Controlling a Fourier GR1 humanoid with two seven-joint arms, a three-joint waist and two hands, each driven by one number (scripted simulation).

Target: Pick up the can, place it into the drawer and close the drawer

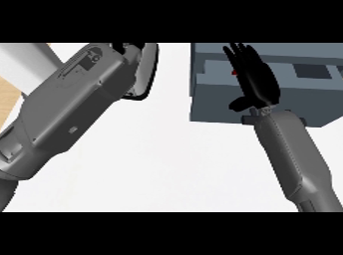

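Observation:
A small red patch, the only visible part of the can (236,72), shows at the left edge of my right hand (254,82). That hand hovers over the grey-blue drawer unit (211,107) at the upper right, fingers straight and pointing away from me, thumb low on its left side. The hand hides most of the can, and whether it touches the can I cannot tell. My left forearm fills the left side of the view. Only a dark bit of my left hand (128,48) peeks out at the forearm's far end near the top.
A white object with a dark rim (148,69) lies beside the left forearm, partly covered by it. A white upright panel (16,60) stands at the top left. The counter's white top (167,159) spreads between the two arms.

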